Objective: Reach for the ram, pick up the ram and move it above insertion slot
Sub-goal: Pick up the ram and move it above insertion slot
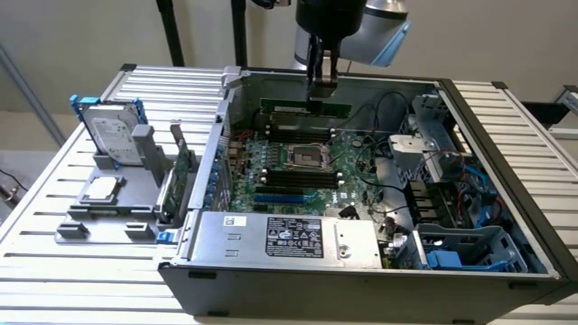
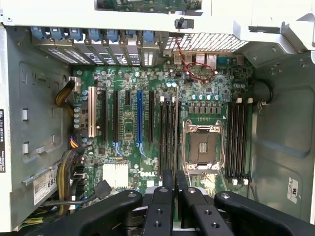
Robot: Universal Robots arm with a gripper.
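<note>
Bench [image 1: 54, 223] on the exterior view's left carries a hard drive [image 1: 113, 132] and the bigger expansion card [image 1: 181, 176] in a grey holder. Moving right, the open computer case [image 1: 361, 271] shows its motherboard [image 1: 307, 169]. At the far side the tool [image 1: 321, 81] is clamped on the ram [image 1: 294, 107], hanging over the memory slots [image 1: 302, 132]. Light, stiff, fragile, I'd say: best pinched mid-length on its top edge.
</note>
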